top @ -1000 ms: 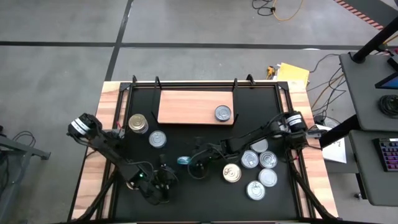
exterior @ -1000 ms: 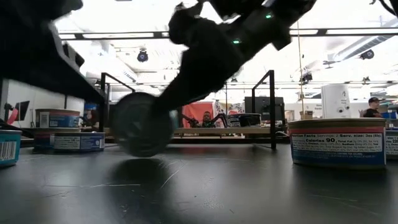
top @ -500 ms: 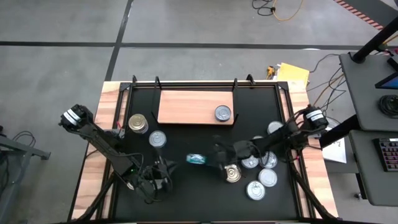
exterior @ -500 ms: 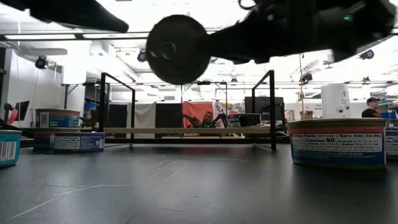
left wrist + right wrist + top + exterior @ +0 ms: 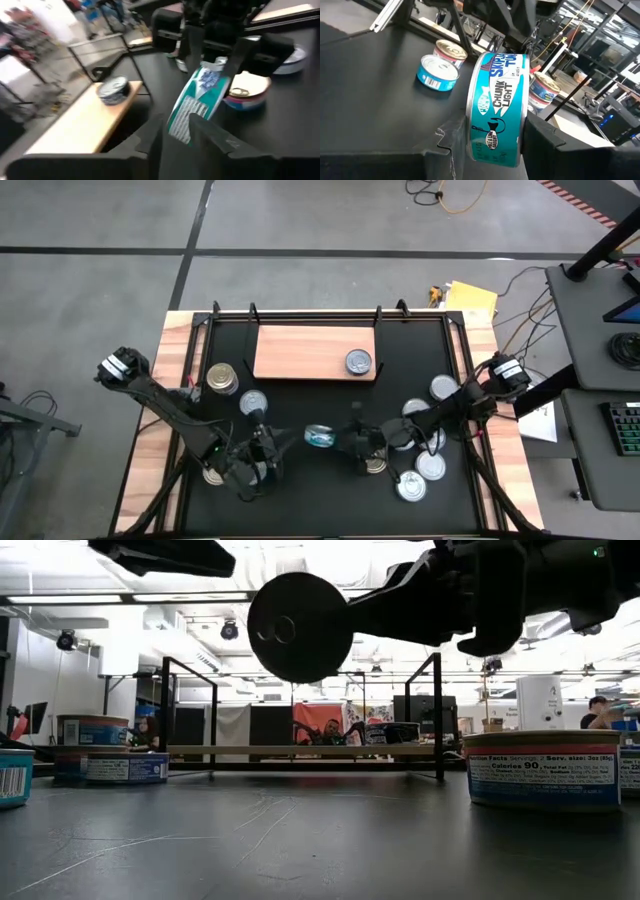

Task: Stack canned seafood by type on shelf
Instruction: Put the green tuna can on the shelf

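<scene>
Since a second ago my right gripper [image 5: 333,438] lifted teal-labelled tin [image 5: 319,437] off black matte table [image 5: 300,410], carried it rightward; I saw it clamped on edge, round face showing. Left gripper [image 5: 262,450] sat just beside tin, fingers slightly parted, empty. Flat rectangular wooden shelf [image 5: 300,352] held one silver-topped can [image 5: 358,362]. Gold-topped stacked cans [image 5: 221,378] stood near shelf.
</scene>
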`<action>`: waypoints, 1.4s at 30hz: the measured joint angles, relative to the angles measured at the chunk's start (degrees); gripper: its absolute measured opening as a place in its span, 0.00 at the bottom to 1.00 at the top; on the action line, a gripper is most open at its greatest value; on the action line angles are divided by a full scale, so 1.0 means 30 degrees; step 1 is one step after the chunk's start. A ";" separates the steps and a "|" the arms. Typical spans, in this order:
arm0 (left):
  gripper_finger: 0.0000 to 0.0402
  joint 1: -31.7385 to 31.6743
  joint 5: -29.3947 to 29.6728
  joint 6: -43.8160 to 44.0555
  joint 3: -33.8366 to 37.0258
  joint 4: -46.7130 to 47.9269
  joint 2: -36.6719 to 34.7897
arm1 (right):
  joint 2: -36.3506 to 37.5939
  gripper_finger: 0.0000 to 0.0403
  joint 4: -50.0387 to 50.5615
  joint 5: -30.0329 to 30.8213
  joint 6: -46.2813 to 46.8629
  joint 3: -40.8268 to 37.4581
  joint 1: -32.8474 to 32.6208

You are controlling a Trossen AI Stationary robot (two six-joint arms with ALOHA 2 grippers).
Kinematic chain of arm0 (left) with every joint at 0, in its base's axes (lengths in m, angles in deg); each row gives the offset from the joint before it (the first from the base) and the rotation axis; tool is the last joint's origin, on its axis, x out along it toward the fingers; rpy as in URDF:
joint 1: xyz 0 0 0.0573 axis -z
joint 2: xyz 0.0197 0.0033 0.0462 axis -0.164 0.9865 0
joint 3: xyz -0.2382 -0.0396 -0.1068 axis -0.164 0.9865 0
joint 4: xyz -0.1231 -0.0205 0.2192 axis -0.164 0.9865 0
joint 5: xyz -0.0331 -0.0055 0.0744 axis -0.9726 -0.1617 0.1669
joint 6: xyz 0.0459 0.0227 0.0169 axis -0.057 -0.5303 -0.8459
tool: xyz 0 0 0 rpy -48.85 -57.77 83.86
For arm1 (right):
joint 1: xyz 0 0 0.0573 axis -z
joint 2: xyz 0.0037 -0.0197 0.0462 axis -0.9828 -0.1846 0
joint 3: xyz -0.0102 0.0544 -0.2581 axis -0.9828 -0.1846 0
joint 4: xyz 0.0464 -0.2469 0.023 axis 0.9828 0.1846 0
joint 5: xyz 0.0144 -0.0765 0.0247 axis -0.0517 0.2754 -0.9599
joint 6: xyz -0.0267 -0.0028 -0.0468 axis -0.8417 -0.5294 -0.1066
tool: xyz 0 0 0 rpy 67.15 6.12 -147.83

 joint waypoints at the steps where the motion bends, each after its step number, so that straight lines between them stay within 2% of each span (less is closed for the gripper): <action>1: 0.27 -0.0140 -0.0129 -0.0004 -0.0067 0.0019 0.0004 | 0.0000 0.33 0.0057 0.0000 -0.0001 0.0000 0.0000; 8: 0.50 -0.0822 -0.0165 -0.0288 -0.0087 0.0022 0.0025 | 0.0000 0.33 0.0136 0.0496 0.0345 0.0000 0.0007; 11: 0.58 -0.0859 -0.1344 -0.0851 -0.0051 -0.0053 0.0081 | 0.0000 0.33 0.0259 0.0510 0.0686 0.0000 0.0015; 14: 0.64 -0.0869 -0.3475 -0.2548 -0.0047 -0.1260 0.0221 | 0.0000 0.33 0.0274 0.0501 0.1048 0.0000 0.0106; 18: 0.65 -0.1133 -0.3651 -0.3883 -0.0051 -0.2191 0.0259 | 0.0000 0.33 0.0193 0.0516 0.1199 0.0000 0.0138; 20: 0.65 -0.1273 -0.3093 -0.4475 -0.0044 -0.2060 0.0266 | 0.0000 0.33 -0.0117 0.0670 0.1812 0.0000 0.0252; 24: 0.66 -0.1293 -0.0175 -0.6016 -0.0043 -0.2066 0.0266 | 0.0264 0.33 -0.0258 0.0753 0.4910 0.0000 0.1205; 27: 0.66 -0.1272 0.1646 -0.7443 -0.0043 -0.2079 0.0208 | 0.0576 0.33 0.0006 -0.0109 0.7324 0.0000 0.2295; 30: 0.66 -0.1274 0.2494 -0.8429 -0.0058 -0.2081 0.0190 | 0.1016 0.33 0.0746 -0.1461 0.9106 0.0429 0.3244; 33: 0.66 -0.1296 0.3378 -0.8625 -0.0131 -0.2079 0.0039 | 0.1631 0.33 0.3921 -0.1799 0.9843 0.1906 0.3888; 37: 0.66 -0.1267 0.3764 -0.7813 -0.0131 -0.1645 -0.0752 | 0.1960 0.33 1.1621 -0.1763 1.0169 0.5356 0.4574; 39: 0.66 -0.1274 0.2586 -0.7059 -0.0131 -0.1005 -0.1408 | 0.1885 0.33 1.5507 -0.1763 1.0359 0.7276 0.4909; 42: 0.66 -0.1274 0.0482 -0.6020 -0.0131 -0.0216 -0.2500 | 0.1614 0.33 1.9635 -0.1794 1.0337 0.9684 0.5545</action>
